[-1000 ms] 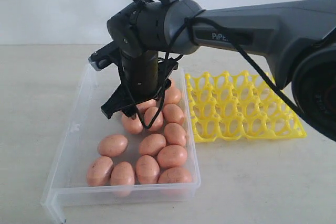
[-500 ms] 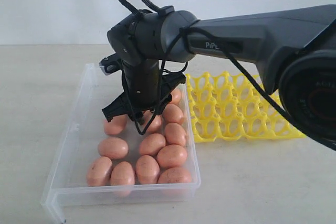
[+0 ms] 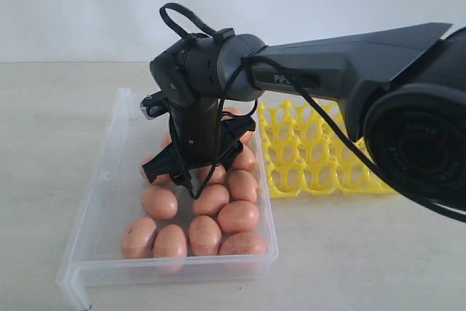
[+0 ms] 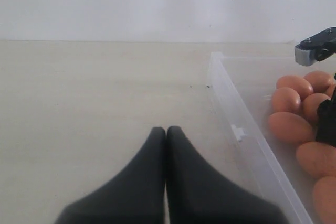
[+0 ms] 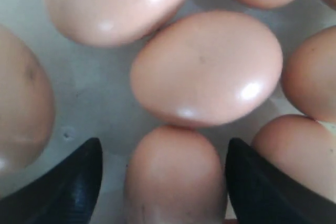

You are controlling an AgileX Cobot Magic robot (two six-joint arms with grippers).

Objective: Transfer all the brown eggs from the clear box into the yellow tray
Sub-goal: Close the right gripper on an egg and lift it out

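Exterior view: the right arm (image 3: 342, 71) reaches across and down into the clear box (image 3: 95, 202). Its jaws are spread apart low over the brown eggs (image 3: 218, 216), which lie clustered on the box floor below and around the jaws. The yellow tray (image 3: 320, 158) sits on the surface (image 3: 44, 129) just beside the box, off to the jaws' side toward the arm's base.

Left wrist view: the left jaws are clenched tip to tip with nothing between them, over bare surface (image 4: 94, 87). The clear box (image 4: 231, 103) lies off to one side of them, with eggs (image 4: 290, 127) inside.

Right wrist view: the right jaws stand released and wide. One egg (image 5: 173, 177) lies between them, with a gap showing on either side. Another egg (image 5: 207, 69) lies just past the tips, and more eggs crowd both sides on the box floor (image 5: 100, 93).
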